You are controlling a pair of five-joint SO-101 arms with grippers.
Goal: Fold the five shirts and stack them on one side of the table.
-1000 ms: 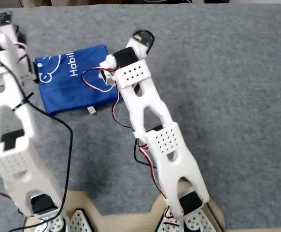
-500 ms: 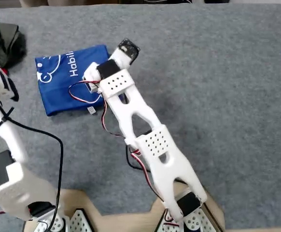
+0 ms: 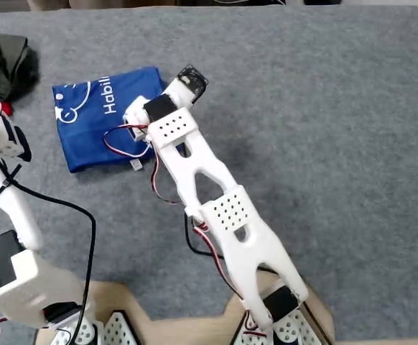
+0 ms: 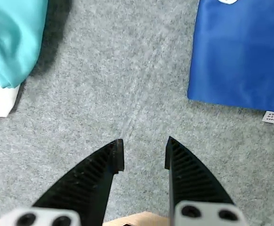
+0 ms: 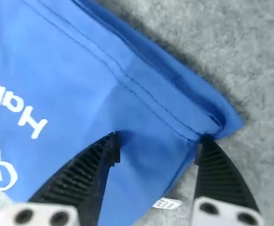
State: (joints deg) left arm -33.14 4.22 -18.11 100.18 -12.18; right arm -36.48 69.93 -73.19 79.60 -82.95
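Right gripper (image 5: 158, 143) spread over one corner of the blue shirt (image 5: 80, 70) — left gripper (image 4: 144, 146) (parted too) above open grey mat (image 4: 127, 70).

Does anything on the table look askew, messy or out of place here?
The blue shirt is folded flat but lies slightly askew on the table. A dark garment sits crumpled at the far left corner, and the teal shirt lies apart from the blue one, not stacked.

Blue shirt (image 3: 87, 140), grey table (image 3: 324, 108)
White print on it, table's plain grey, plus a teal shirt (image 4: 10, 37) and a dark blackish shirt (image 3: 4, 61).
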